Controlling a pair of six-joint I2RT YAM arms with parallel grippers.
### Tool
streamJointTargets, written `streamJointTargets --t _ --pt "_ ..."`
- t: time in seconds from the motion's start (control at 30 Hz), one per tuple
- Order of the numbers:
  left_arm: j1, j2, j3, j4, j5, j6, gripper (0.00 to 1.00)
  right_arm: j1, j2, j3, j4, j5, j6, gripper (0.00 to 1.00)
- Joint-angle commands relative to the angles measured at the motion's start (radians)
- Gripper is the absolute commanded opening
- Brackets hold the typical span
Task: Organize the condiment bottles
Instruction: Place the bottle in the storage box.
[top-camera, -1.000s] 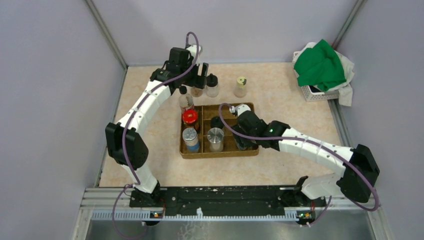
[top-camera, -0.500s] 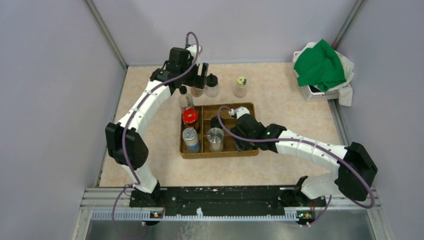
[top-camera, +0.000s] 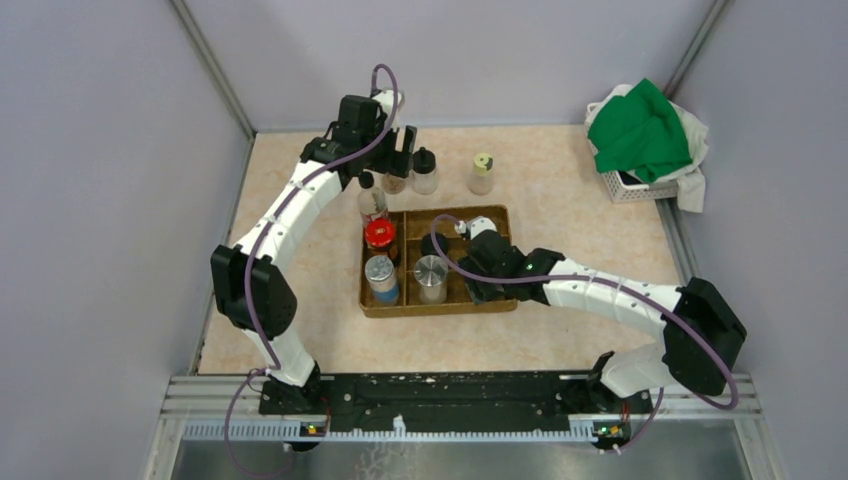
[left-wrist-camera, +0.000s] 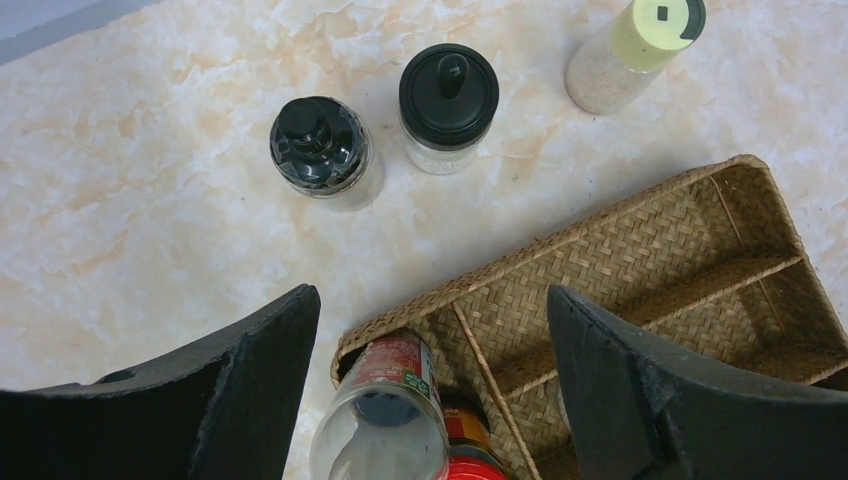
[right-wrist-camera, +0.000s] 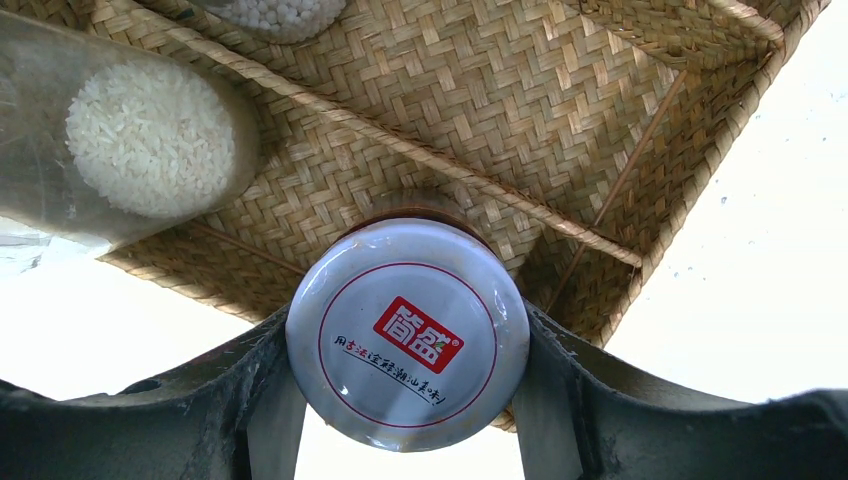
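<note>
The white-lidded jar (right-wrist-camera: 408, 335), its cap printed with a red logo and a thin red ring, is clamped between the fingers of the right hand (right-wrist-camera: 405, 385), low over a near-right compartment of the woven tray (right-wrist-camera: 560, 110). A clear jar of white rice (right-wrist-camera: 150, 140) sits in the same compartment. The tray's left column holds a red-lidded jar (top-camera: 379, 234) and a blue-labelled jar (top-camera: 381, 272), and a silver-lidded shaker (top-camera: 431, 272) stands in the next column. A tall red-labelled bottle (left-wrist-camera: 385, 415) stands at the tray's far left corner, under the left hand (left-wrist-camera: 430, 330), whose fingers are spread wide and touch nothing. Beyond the tray, on the surface (left-wrist-camera: 150, 200), stand a black-lidded jar (left-wrist-camera: 322, 150), a knob-topped black-lidded jar (left-wrist-camera: 448, 95) and a yellow-green-lidded shaker (left-wrist-camera: 630, 45).
</note>
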Motion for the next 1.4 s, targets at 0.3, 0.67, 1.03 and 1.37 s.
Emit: streamJointTargets --t 0.3,0.67,1.03,1.37 --pt "-0.004 -0.051 -0.007 0.024 -0.003 -0.005 0.90 0.010 -0.035 0.014 0.068 0.033 0.012 0.82" --pt "-0.004 -0.051 -0.008 0.024 -0.002 -0.006 0.90 0.010 -0.060 0.035 0.046 0.044 0.009 0.86" --pt "-0.004 -0.049 -0.011 0.024 -0.002 -0.006 0.90 0.010 -0.094 0.075 0.012 0.079 0.002 0.99" --pt "-0.005 -0.033 -0.011 0.033 -0.002 -0.005 0.90 0.007 -0.131 0.177 -0.036 0.177 -0.046 0.99"
